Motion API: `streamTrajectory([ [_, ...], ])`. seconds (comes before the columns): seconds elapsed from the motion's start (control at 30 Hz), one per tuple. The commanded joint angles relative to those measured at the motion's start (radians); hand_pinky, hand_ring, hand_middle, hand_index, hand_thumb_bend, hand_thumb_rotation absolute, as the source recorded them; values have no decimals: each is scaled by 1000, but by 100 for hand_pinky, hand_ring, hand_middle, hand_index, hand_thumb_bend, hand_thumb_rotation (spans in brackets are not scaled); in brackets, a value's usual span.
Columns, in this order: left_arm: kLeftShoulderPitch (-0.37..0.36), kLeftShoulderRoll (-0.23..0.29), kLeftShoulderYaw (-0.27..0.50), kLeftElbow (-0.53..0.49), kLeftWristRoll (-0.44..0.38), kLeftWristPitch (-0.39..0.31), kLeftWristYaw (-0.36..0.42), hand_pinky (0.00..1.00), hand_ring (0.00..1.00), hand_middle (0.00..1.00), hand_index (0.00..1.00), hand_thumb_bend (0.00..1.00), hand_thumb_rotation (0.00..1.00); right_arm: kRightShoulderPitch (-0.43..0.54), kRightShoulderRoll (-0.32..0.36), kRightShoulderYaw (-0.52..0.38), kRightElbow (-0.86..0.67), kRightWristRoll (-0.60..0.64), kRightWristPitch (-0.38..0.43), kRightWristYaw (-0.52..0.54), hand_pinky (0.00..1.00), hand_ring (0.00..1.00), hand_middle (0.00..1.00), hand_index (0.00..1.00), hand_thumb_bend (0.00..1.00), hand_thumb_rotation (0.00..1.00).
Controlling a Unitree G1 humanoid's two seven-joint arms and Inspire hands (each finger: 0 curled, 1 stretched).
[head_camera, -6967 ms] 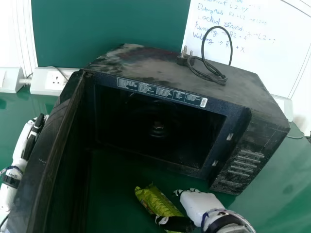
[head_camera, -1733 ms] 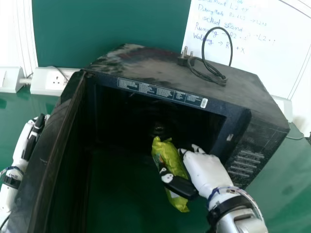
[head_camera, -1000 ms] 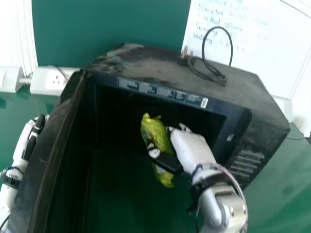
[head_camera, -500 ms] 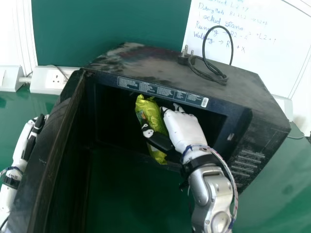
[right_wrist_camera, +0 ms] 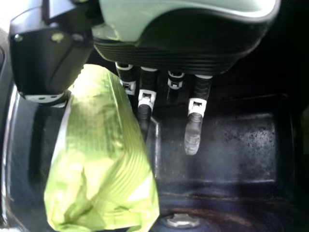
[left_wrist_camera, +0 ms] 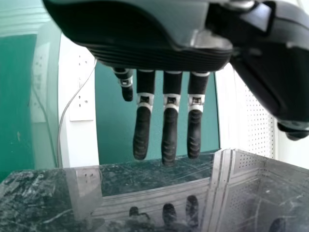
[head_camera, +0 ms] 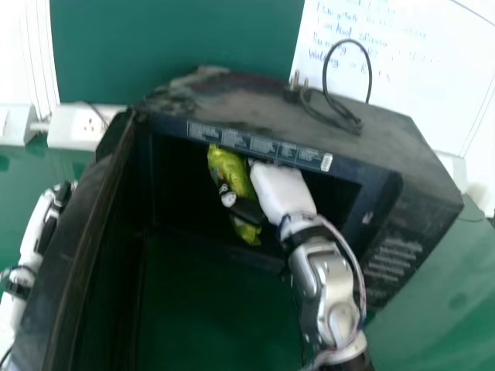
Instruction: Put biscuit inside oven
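The black oven (head_camera: 363, 139) stands with its door (head_camera: 81, 232) swung out at the left. My right hand (head_camera: 282, 192) is in the oven's mouth, gripping the green biscuit packet (head_camera: 226, 171) between its thumb and fingers. The packet's far end is inside the cavity, under the top frame. In the right wrist view, the packet (right_wrist_camera: 101, 154) lies along the thumb side of my right hand (right_wrist_camera: 193, 133), over the dark oven floor (right_wrist_camera: 222, 150). Left of the door, my left hand (head_camera: 50, 216) is idle with straight fingers; the left wrist view shows that hand (left_wrist_camera: 170, 130).
A looped power cable with its plug (head_camera: 292, 91) rests on the oven's top. Wall sockets (head_camera: 87, 127) are behind at the left, and a whiteboard (head_camera: 418, 77) is at the back right. The green table (head_camera: 433, 309) runs beneath the oven.
My right hand has carried the packet forward and leftward, from in front of the oven into its opening. More of the right forearm shows. The left hand has stayed put.
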Motion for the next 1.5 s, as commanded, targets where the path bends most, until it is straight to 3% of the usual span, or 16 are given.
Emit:
streamTrajectory([
  [0.0,9,-2,-6,-4,4,-2,2,28,36,41,48,51,6,-39,-15,15,35,15,-13,-42,40,38,44,50,53,0],
  [0.37,14,-6,-7,-20,8,9,11,28,36,41,48,51,7,-121,-60,59,244,67,-66,-199,40,39,43,50,53,0],
  [0.8,16,-2,-7,-18,10,5,8,28,36,42,48,51,7,-235,-71,123,551,94,-69,-376,41,40,45,50,53,0],
  [0.9,16,0,-7,-15,11,0,6,28,36,42,48,51,7,-254,-72,135,611,109,-78,-407,37,36,43,51,53,0],
  [1.13,16,-1,-6,-16,5,6,3,28,36,42,48,51,7,-272,-83,158,664,139,-83,-434,33,33,47,49,53,0],
  [1.23,16,-3,-6,-18,4,6,5,28,36,41,48,51,7,-267,-87,158,636,157,-66,-398,30,30,47,49,53,0],
  [1.3,15,-3,-6,-17,-2,9,1,28,36,41,48,51,6,-256,-95,158,580,171,-44,-322,38,39,48,49,53,0],
  [1.33,14,-3,-6,-16,-2,8,1,28,36,41,48,51,6,-250,-101,160,549,174,-31,-279,43,45,48,61,55,0],
  [1.37,13,-3,-6,-15,-1,7,1,28,36,41,48,51,7,-244,-107,161,520,177,-19,-240,52,54,58,71,70,18],
  [1.47,13,-2,-6,-13,5,7,5,28,36,41,48,51,7,-223,-126,169,422,174,33,-105,66,69,72,82,83,43],
])
